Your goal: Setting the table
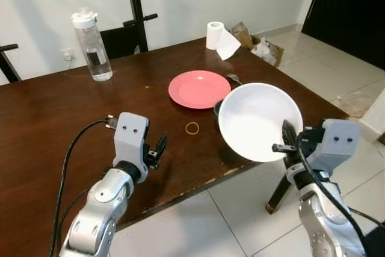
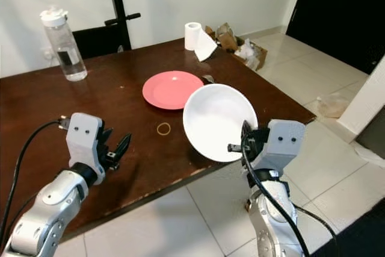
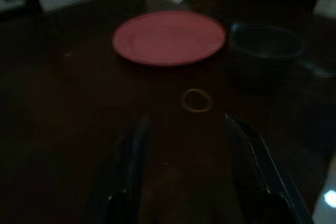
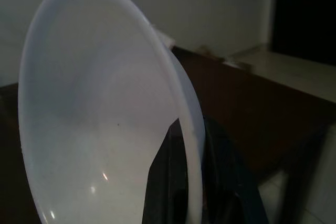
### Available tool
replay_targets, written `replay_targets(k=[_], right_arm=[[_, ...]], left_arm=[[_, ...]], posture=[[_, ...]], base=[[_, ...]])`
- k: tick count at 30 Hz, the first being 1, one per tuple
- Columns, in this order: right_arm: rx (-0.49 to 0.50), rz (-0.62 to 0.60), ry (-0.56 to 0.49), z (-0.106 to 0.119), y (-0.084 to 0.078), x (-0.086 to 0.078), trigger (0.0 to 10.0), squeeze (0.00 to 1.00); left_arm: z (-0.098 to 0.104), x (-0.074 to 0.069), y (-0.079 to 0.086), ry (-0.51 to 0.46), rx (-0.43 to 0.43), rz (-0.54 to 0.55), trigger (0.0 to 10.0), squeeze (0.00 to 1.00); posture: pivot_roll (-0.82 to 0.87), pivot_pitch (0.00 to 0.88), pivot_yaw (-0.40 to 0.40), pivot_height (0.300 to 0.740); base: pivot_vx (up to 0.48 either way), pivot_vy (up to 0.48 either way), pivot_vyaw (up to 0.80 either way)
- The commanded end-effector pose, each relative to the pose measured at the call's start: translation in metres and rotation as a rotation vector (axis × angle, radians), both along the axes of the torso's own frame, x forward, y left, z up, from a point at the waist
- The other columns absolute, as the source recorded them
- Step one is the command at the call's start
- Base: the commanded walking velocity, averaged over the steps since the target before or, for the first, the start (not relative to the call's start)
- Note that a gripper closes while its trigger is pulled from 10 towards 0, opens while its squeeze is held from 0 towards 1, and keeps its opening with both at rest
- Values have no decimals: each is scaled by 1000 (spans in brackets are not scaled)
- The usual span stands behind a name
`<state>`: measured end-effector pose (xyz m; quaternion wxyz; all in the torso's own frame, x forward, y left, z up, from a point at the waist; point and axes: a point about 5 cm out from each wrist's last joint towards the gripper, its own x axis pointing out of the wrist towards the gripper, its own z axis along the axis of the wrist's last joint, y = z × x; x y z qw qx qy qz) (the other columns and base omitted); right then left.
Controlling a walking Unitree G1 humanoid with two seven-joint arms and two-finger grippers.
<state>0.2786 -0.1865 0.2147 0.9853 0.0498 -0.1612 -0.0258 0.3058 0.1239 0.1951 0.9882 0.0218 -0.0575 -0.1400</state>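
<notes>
Right gripper [image 1: 287, 141] pinches the rim of a white bowl [image 1: 258, 120], held tilted above the front right edge of the dark wooden table [image 1: 48, 118]. Left gripper [image 1: 157, 150] hovers over the table, fingers spread. A pink plate [image 1: 200, 88] lies beyond a rubber band [image 1: 192, 127].

White bowl [image 1: 258, 120] tilted — pink plate [image 1: 199, 88] flat.

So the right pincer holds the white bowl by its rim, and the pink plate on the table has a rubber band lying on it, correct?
Not quite. The right pincer does hold the white bowl by its rim, but the rubber band lies on the table beside the pink plate, per the left eye view.
</notes>
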Motion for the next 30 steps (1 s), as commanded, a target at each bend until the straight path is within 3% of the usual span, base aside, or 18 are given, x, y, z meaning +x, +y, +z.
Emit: replay_targets(k=[1, 30], right_arm=[[3, 12, 3, -1, 3, 0, 10000, 0], [5, 18, 5, -3, 4, -1, 10000, 0]], left_arm=[[-7, -1, 6, 21, 6, 21, 10000, 0], [-7, -1, 6, 22, 3, 25, 10000, 0]], posture=[[-27, 93, 118, 740], [-24, 99, 119, 740]], base=[[-334, 0, 0], [-314, 0, 0]])
